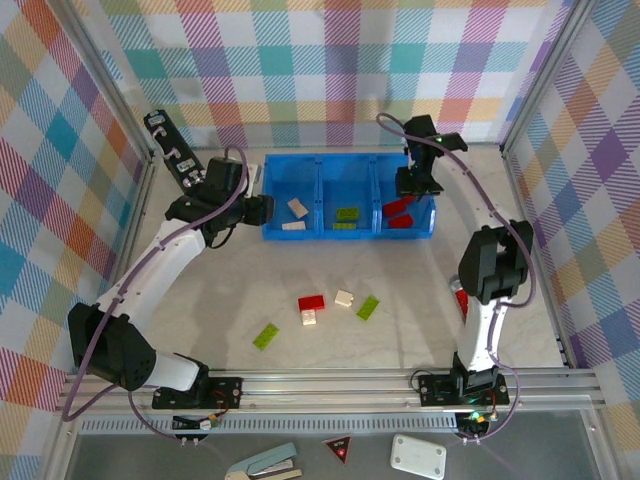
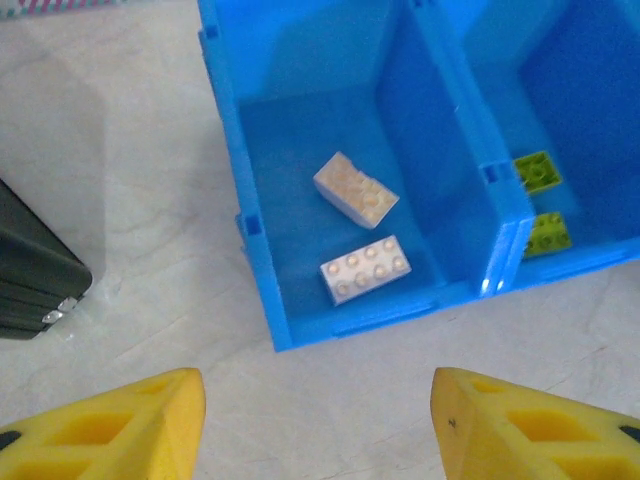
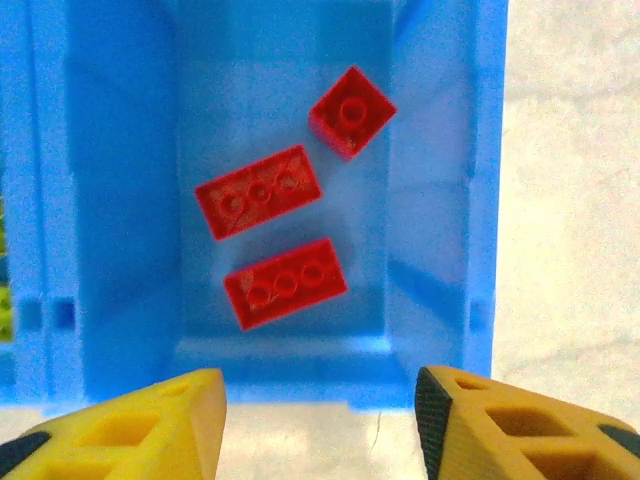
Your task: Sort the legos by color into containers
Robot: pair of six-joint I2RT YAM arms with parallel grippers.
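The pale counter [image 1: 420, 320] carries the blue tray [image 1: 350, 236] — and five loose legos [image 1: 311, 302]: red, two cream, two green.

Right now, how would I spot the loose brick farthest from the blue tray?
Start at the translucent blue three-compartment plastic tray, then look nearer across the pale table. It is the lime green studded plastic brick lying alone, left of the other loose bricks.

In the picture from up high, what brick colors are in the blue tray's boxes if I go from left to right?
cream bricks → green bricks → red bricks
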